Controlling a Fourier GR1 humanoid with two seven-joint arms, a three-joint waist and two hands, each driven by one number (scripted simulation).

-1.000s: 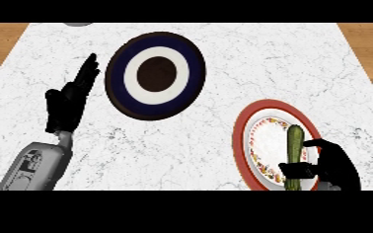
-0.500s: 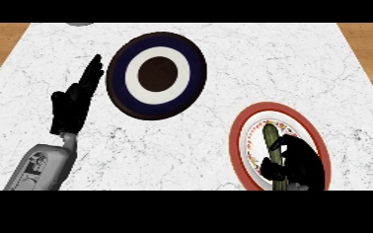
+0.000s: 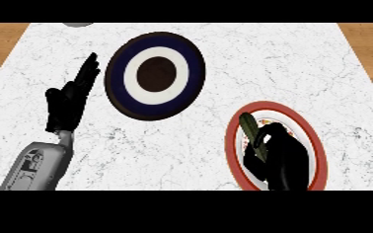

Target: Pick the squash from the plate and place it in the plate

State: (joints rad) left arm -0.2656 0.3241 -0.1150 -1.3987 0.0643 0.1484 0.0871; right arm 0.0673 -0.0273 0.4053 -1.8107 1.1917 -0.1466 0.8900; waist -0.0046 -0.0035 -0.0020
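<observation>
Right hand curled round green squash on red-rimmed plate at near right, long axis running near-to-far, blue-ringed plate far-left; left hand resting, fingers straight.

We see a counter of white marble look, grey-veined and smooth, with warm wood grain at its far left and far right edges; the dark blue plate looks like glazed ceramic, matt in its rings; the red-rimmed plate seems glazed too, patterned inside; the squash has dull green skin; both hands, left and right, are matt black; the left forearm looks like grey metal.
</observation>
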